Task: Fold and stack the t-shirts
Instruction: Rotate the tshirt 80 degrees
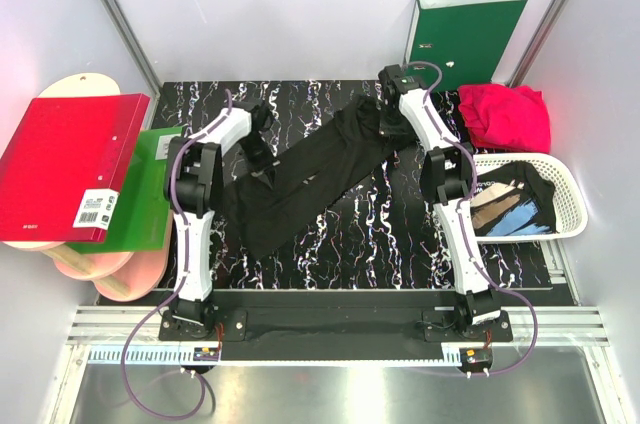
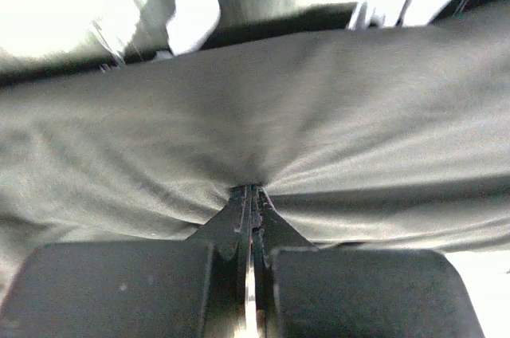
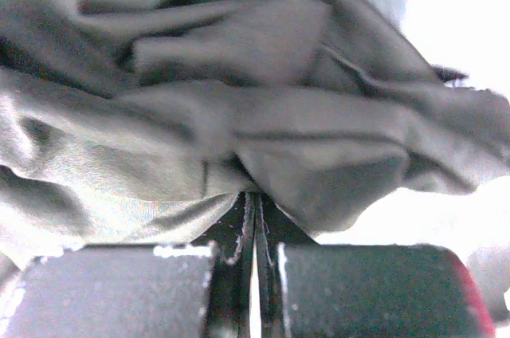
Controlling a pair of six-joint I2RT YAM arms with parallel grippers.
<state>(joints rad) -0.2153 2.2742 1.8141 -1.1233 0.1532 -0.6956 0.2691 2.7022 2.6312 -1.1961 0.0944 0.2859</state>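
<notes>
Far left: a red binder [image 1: 65,164] is laid over a green binder [image 1: 140,199], and both are stacked on round boards [image 1: 120,274] of pale wood and pink at the left edge of the black marbled table [image 1: 400,239]. The left gripper [image 1: 262,147] is clamped on the near-left end of a black t-shirt [image 1: 310,179]. In the left wrist view its fingers [image 2: 231,230] are pressed together, with a pinch of cloth drawn into the tips and creases fanning out from that point. The shirt is stretched as a long diagonal band across the middle of the table, from lower left to upper right, and a wider loose part is spread on the table beside the left arm. Whether the stretched span is lifted clear of the table cannot be told. The right gripper [image 1: 384,122] is closed on the far-right end of the same shirt. In the right wrist view its fingers [image 3: 239,230] are squeezed tight, with bunched, folded cloth caught at the tips. Behind the right arm an upright green binder [image 1: 465,34] is stood against the back wall. Just right of the right gripper a crimson-pink t-shirt [image 1: 505,116] is heaped, crumpled, on the far-right corner of the table. Nearer than that, a white lattice basket [image 1: 566,189] is set at the right edge. A printed black t-shirt [image 1: 505,206] is bunched inside it, with tan, white and blue strokes turned up.
</notes>
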